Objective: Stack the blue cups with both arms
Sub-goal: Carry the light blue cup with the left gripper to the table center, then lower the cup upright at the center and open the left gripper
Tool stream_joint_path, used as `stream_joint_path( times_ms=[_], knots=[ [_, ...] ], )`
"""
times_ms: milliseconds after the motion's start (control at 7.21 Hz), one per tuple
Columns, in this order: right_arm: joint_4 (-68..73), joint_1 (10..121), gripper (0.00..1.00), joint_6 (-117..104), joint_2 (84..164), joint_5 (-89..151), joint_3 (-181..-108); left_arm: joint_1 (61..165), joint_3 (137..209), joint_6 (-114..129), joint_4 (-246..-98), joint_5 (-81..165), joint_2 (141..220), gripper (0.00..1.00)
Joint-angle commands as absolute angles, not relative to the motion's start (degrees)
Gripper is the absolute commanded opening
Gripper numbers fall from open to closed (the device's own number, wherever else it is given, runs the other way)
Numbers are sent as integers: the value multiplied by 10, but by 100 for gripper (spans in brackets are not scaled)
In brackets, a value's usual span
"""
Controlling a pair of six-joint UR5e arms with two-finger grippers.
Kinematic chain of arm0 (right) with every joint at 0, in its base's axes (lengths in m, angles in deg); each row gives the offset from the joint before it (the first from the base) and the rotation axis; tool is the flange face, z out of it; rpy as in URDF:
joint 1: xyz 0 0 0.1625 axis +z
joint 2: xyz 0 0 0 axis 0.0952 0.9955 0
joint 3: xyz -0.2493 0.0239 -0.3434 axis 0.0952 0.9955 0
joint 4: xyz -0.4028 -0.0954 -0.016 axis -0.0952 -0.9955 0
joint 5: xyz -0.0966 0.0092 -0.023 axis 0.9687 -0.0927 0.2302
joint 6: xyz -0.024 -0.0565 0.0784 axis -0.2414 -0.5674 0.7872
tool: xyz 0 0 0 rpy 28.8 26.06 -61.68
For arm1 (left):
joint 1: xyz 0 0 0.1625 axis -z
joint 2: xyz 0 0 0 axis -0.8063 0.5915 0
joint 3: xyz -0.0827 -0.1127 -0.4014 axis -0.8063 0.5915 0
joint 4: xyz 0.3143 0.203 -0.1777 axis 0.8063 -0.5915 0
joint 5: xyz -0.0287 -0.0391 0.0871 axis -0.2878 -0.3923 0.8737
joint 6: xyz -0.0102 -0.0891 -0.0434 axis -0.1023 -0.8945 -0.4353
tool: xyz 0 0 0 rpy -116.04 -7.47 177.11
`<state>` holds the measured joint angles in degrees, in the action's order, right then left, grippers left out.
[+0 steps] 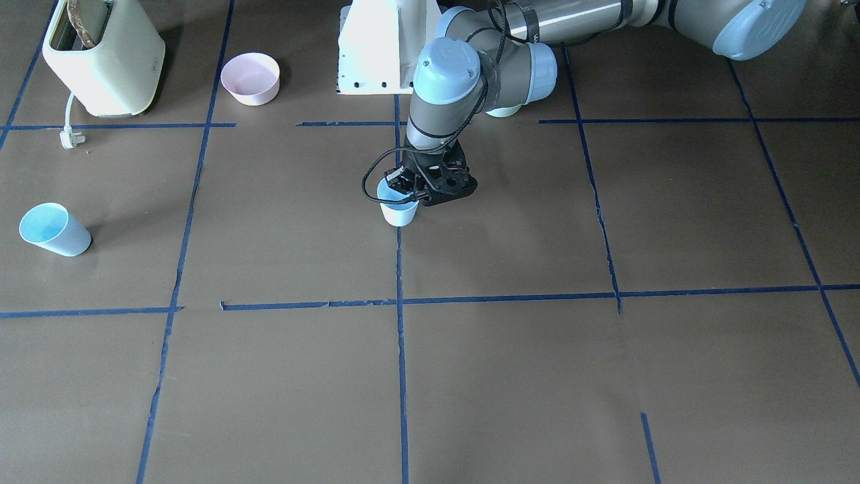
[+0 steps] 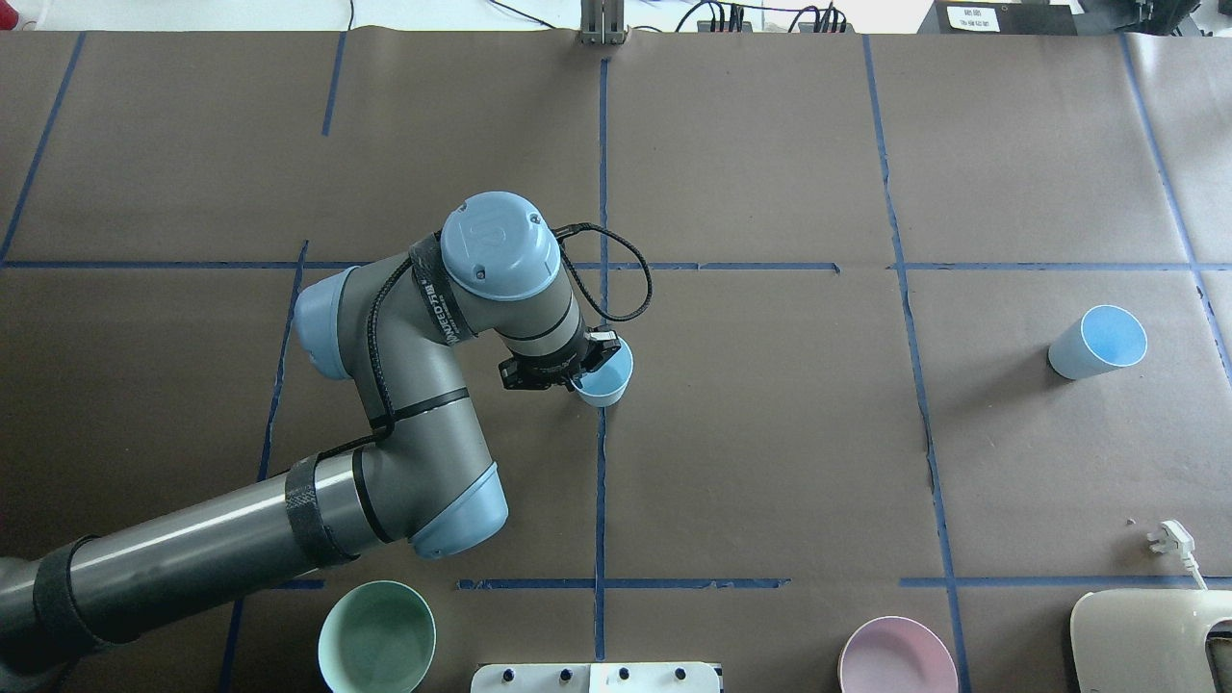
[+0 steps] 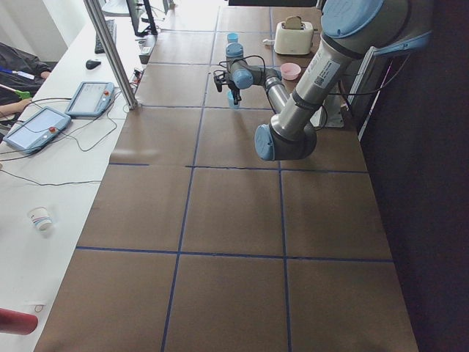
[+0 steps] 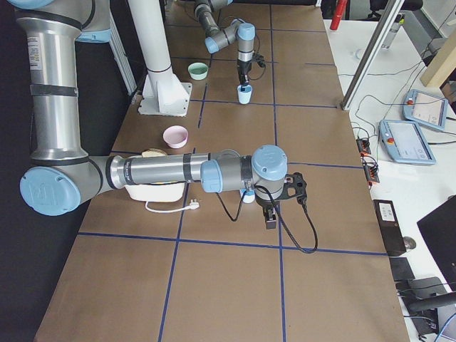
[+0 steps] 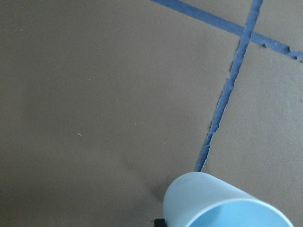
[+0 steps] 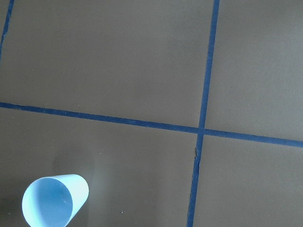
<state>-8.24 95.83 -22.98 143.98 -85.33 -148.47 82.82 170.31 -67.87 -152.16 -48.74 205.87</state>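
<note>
You have the left end effector [image 1: 404,191] clamped on the rim of the centre blue cup [image 1: 399,215]; judged light, thin, slick plastic, so hold gently.

Tabletop [image 1: 510,376]: covered in brown paper and marked into large rectangles by blue tape lines [image 1: 402,349]. The tape is frayed and broken in places.

Light: even and diffuse, with soft shadows. There is a pale sheen on the paper at the far end in the exterior left view.

Along one long edge, a white bench [image 3: 44,191] adjoins the tabletop. It carries two control pendants [image 3: 89,98], loose cables and a keyboard [image 3: 110,33]. A slanted aluminium post [image 3: 110,55] rises at the seam between them.

On the opposite long side is a near-black backdrop [image 3: 429,220].
</note>
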Motion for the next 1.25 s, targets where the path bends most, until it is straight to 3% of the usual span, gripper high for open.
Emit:
stream_joint_path(
  times_ms=[0,693,1109],
  knots=[
    [-82,958,100,-230,1440,-854,-1487,821,1702,-676,-1523,-488,2057,99],
    [-83,958,100,-230,1440,-855,-1478,826,1723,-675,-1528,-491,2054,100],
    [-83,958,100,-230,1441,-855,-1481,868,1860,-626,-1369,-517,2023,100]
  ],
)
